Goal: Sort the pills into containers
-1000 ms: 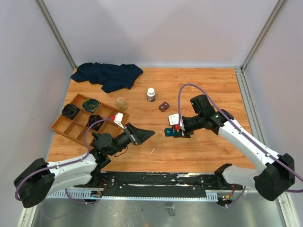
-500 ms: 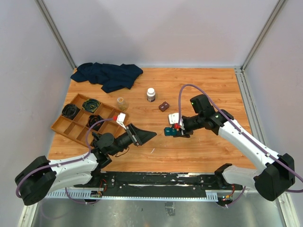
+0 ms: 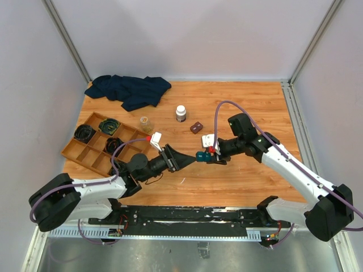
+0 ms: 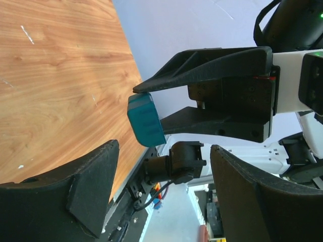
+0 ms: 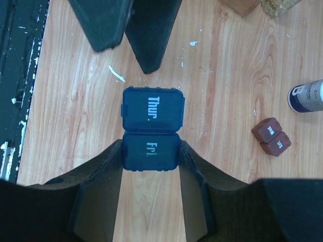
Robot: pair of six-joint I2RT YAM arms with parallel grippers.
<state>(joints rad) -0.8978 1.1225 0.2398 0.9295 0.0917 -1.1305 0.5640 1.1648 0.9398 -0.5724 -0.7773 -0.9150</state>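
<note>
Right now my right gripper (image 3: pixel 207 157) is clamped on the teal case (image 3: pixel 202 157), near the middle of the table (image 3: pixel 249 102) and a little toward 6 o'clock. From the right wrist camera the case (image 5: pixel 151 128) shows two joined boxes, one marked "Thur." and one marked "Fri.". My fingers (image 5: pixel 96 191) press on either side of the "Fri." box, and the "Thur." box sticks out past the tips at 12 o'clock in that view. The case hangs above the wood.

My left gripper (image 3: pixel 191 160) comes in from 9 o'clock and points at the case, its tips just beside it. From the left wrist camera its jaws stand wide apart with nothing between them, and the case (image 4: pixel 145 120) sits beyond them, pinched in the other gripper's black fingers (image 4: pixel 212 68).

Seen from above, taking the case as the centre:
- A small brown case (image 3: pixel 196 127) lies at 12 o'clock.
- A white bottle (image 3: pixel 181 113) stands at 11 o'clock.
- A little glass jar (image 3: pixel 146 123) stands at 10 o'clock.
- The wooden tray (image 3: pixel 85 153) lies out at 9 o'clock, with dark round things in its far compartments.
- A dark blue cloth (image 3: pixel 129 90) is bunched at the far edge, toward 11 o'clock.
</note>
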